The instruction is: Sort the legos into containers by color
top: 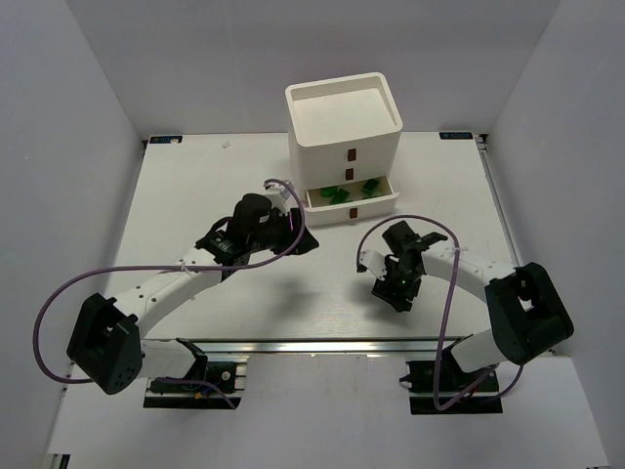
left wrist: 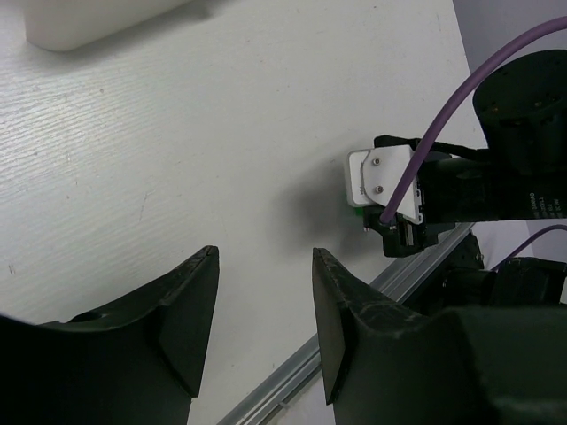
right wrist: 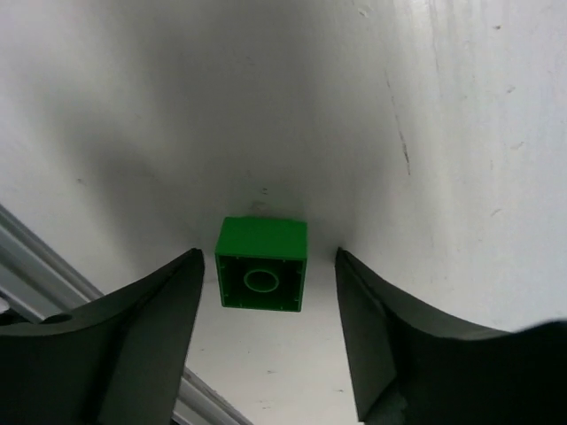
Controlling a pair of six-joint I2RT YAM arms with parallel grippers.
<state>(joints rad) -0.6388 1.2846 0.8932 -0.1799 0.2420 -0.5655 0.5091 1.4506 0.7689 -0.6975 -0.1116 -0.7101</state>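
A green brick (right wrist: 261, 264) lies upside down on the white table, hollow underside toward the right wrist camera. My right gripper (right wrist: 267, 257) is open, one finger on each side of the brick with a gap to both. In the top view the right gripper (top: 395, 291) hides this brick. The white three-tier drawer unit (top: 344, 137) stands at the back, its bottom drawer (top: 354, 207) pulled open with green bricks (top: 337, 195) inside. My left gripper (left wrist: 264, 257) is open and empty over bare table, left of the drawer front in the top view (top: 298, 237).
The upper two drawers, with small brown handles (top: 349, 153), are shut. The unit's top tray (top: 342, 90) looks empty. In the left wrist view the right gripper (left wrist: 399, 199) shows ahead, with a metal rail (left wrist: 354, 319) at the table's near edge.
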